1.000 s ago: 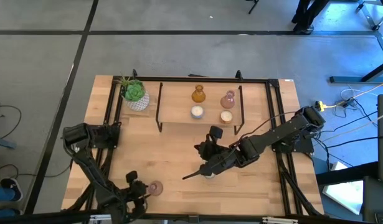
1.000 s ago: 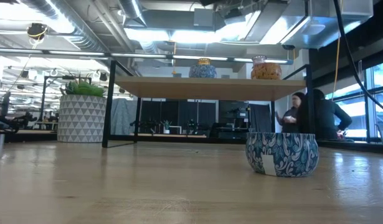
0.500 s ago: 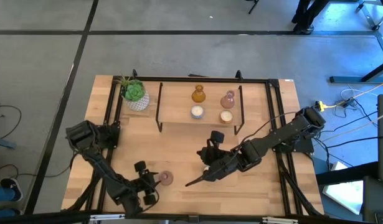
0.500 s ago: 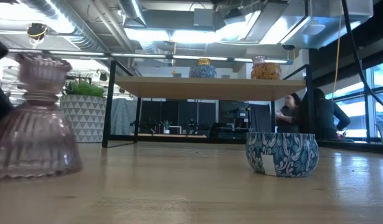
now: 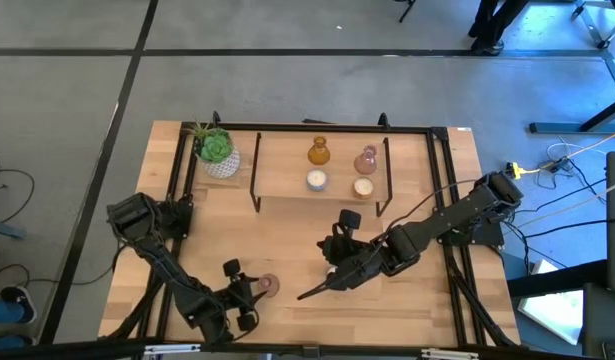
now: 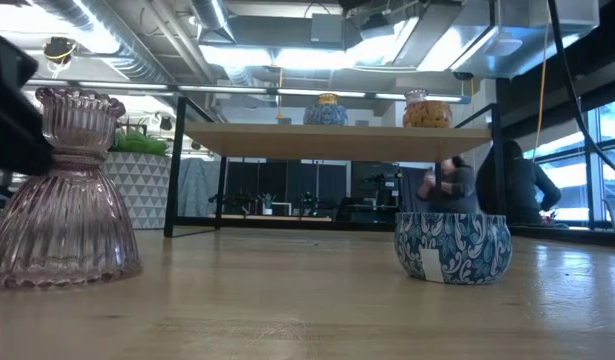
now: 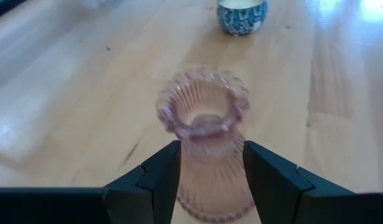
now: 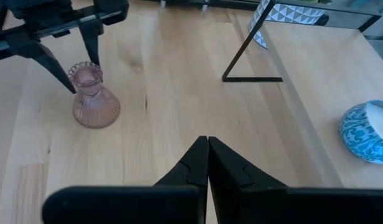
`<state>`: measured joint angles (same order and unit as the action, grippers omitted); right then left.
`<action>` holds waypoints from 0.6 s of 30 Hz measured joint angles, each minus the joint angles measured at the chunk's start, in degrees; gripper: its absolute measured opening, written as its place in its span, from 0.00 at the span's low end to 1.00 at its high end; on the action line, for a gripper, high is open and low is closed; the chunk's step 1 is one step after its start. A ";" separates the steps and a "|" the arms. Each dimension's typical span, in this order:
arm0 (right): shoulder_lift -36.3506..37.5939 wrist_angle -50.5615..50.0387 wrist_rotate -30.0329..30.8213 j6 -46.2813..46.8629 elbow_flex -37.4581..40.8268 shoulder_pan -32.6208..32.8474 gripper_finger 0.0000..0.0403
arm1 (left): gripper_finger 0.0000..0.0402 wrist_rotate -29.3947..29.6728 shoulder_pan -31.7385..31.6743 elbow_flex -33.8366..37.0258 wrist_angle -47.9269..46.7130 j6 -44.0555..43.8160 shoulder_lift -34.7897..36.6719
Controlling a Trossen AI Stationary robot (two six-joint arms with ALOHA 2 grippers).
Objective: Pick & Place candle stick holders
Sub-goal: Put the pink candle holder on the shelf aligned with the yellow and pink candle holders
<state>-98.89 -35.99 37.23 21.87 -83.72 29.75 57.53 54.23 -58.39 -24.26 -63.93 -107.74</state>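
Left hand (image 7: 207, 177) is open around the narrow neck of the pink glass holder (image 5: 269, 286), upright on the bench (image 5: 287, 230) at near left, presumably for a steady lift; right hand (image 8: 208, 163), pressed together, waits near centre.

Pink holder's (image 7: 207, 140) base behind left hand (image 7: 210, 168), blurred.

Two dark, jointed arms, matte black throughout; each claw, left claw (image 7: 207, 165) and right claw (image 8: 208, 163), has flat, angular black fingers.
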 joint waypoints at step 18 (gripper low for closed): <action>0.00 -0.08 -1.49 -0.02 0.00 -0.01 0.03 | 0.42 5.09 -4.99 6.12 10.73 3.03 0.02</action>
<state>-98.89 -36.06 35.75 21.85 -83.72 29.74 62.61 49.24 -52.27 -13.53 -60.90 -107.72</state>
